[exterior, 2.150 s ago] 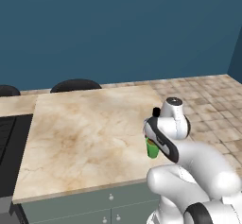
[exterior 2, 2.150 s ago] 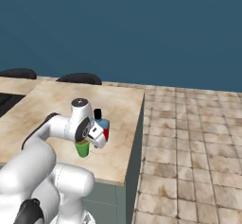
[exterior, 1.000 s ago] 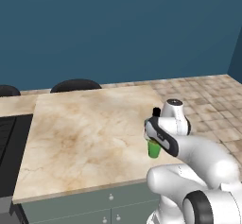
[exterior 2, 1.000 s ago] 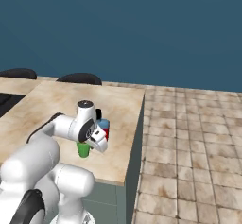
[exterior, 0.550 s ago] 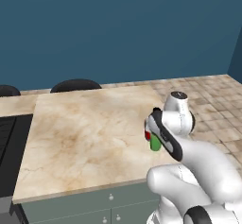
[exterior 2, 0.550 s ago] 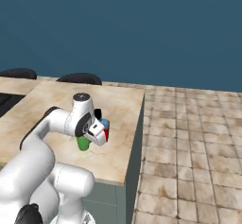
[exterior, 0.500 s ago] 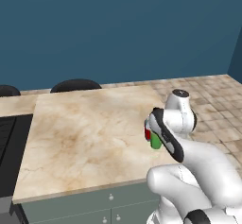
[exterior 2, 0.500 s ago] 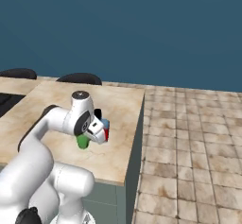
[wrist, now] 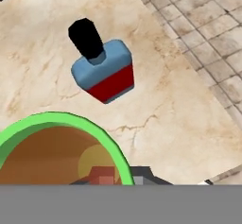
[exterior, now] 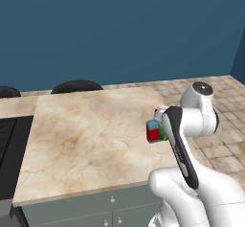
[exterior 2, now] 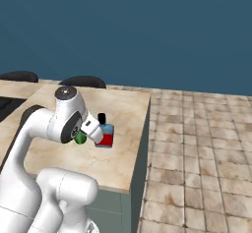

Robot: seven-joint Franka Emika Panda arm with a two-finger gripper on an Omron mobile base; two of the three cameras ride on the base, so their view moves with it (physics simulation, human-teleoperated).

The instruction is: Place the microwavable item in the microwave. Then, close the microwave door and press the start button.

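A white robot arm is reaching over the right end of a beige marble counter [exterior: 86, 135] in a kitchen with a dark blue wall. Its gripper [exterior 2: 84, 134] is sitting low, just above the counter near the right edge. From the camera on the hand, the green cup [wrist: 56, 147] with brown contents is pressing right up against the lens, its rim curving past a dark finger tip [wrist: 142, 176] at the bottom. The fingers are drawn together tightly, and they appear to be pinching the cup's rim, though the contact itself is mostly hidden. A sliver of the cup is peeking out beside the wrist in both base views.

Just beside the cup, a blue-and-red bottle [exterior 2: 104, 134] with a black cap is standing upright on the counter, apart from the gripper.

The step in hand looks like the pick-up of the cup; nothing is yet in the microwave. The next move would call for carrying the cup toward the microwave, keeping it level so nothing spills and clearing the bottle.
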